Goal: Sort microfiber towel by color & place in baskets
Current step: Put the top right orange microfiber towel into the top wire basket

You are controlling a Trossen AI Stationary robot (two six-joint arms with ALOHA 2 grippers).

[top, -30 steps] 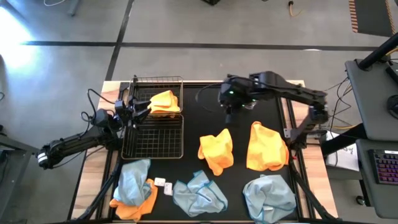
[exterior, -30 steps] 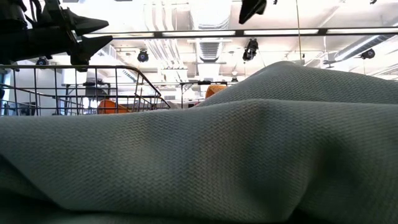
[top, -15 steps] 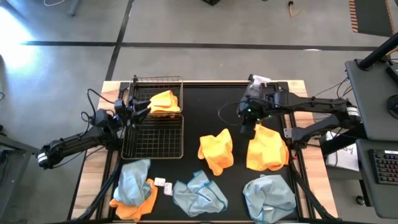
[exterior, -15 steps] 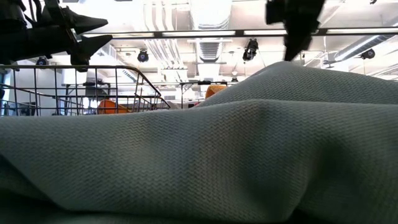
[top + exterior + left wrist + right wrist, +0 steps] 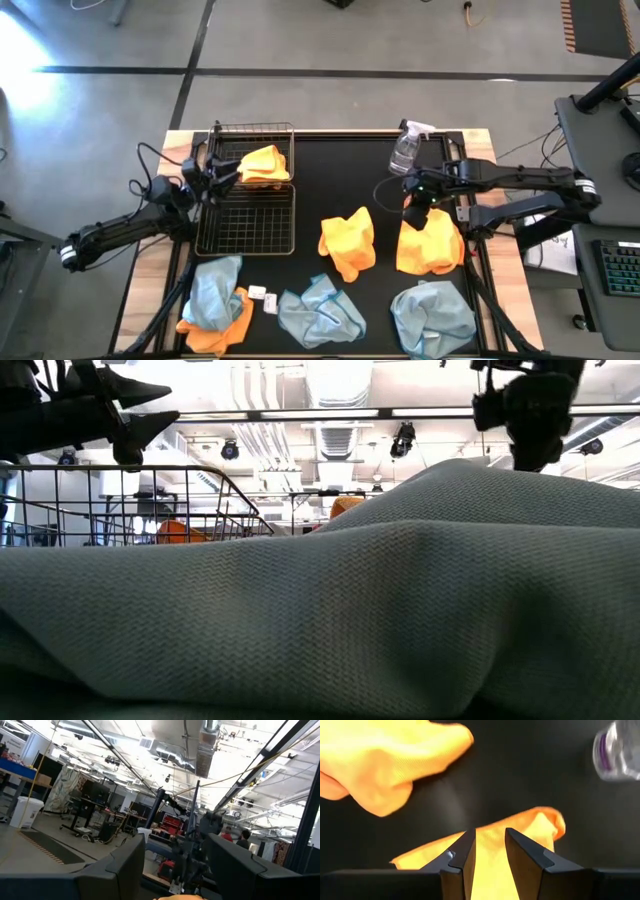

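Note:
On the black mat, an orange towel [image 5: 430,238] lies at the right and another [image 5: 347,242] in the middle. My right gripper [image 5: 414,206] hangs open over the far end of the right one [image 5: 490,857], pointing steeply down; I see no contact. Three blue-grey towels [image 5: 215,288] [image 5: 318,310] [image 5: 432,315] lie along the near edge, the left one over an orange towel [image 5: 215,332]. Two wire baskets stand at the left: the far one [image 5: 222,140] holds an orange towel [image 5: 265,163], the near one [image 5: 245,222] holds nothing. My left gripper [image 5: 226,172] waits open above the baskets.
A clear spray bottle [image 5: 405,150] lies at the far right of the mat, just beyond my right gripper. A small white object [image 5: 262,294] sits between the near towels. In the low view a blue-grey towel [image 5: 320,610] fills the foreground.
My right gripper has swung from the far middle of the mat toward the right and near edges and come down over the right orange towel, rolling about its own axis on the way. The spray bottle, hidden under the arm before, now shows.

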